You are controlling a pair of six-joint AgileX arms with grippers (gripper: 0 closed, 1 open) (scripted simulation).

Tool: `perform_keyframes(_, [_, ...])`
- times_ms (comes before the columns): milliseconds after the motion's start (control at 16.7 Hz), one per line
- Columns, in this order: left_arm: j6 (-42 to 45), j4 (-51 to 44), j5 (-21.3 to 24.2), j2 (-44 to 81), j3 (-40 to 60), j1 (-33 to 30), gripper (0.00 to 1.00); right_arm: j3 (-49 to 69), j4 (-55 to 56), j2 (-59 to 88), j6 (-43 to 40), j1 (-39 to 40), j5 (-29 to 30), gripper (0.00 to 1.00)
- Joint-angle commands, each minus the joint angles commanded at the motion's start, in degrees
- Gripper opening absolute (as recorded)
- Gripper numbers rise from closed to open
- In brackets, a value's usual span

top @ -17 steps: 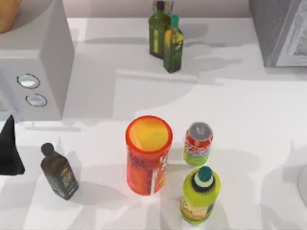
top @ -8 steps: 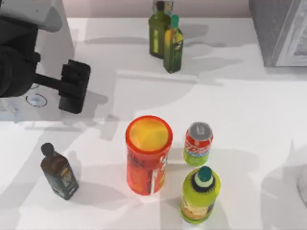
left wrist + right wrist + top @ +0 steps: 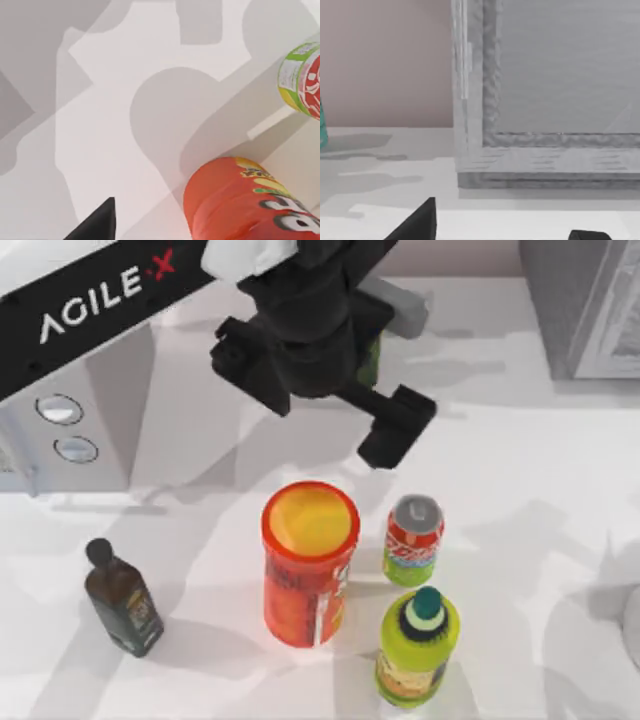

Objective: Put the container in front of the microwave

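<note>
Reaching in from the upper left of the top view, black left arm with white AgileX lettering, its left gripper (image 3: 392, 427) hanging at upper centre of frame, above bare white table (image 3: 520, 470), just up-left of the small drink can with silver top, red-and-white label and green base (image 3: 412, 540); jaw spread impossible to tell. Sitting upright at centre-right of frame, that can, apart from the gripper, close beside the tall orange-red canister with yellow lid (image 3: 308, 562) on its left and the yellow-green bottle with teal cap (image 3: 417, 648) just below it. Standing at the left edge, large light-grey microwave with two round silver knobs (image 3: 95, 430), well apart from the can. Standing lower left, small dark brown bottle (image 3: 122, 598). Occupying the upper right corner, darker grey appliance with white panel (image 3: 585, 305). Looking from the left wrist view, canister side (image 3: 245, 205) and can label (image 3: 302, 80) over shadowed table. Showing in the right wrist view, right gripper's dark fingertip (image 3: 417, 224) facing the grey appliance (image 3: 545, 90); jaws cannot be judged.
</note>
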Motion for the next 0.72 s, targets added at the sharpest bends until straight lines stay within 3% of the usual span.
perform_keyframes(360, [-0.63, -12.17, 0.35, 20.61, 22.62, -7.63, 1.0, 0.0, 0.0, 0.0, 0.0, 0.0, 0.0, 1.0])
perform_keyframes(720, [-0.76, -14.03, 0.46, 23.43, 26.23, -8.93, 1.0, 0.0, 0.0, 0.0, 0.0, 0.0, 0.0, 1.0])
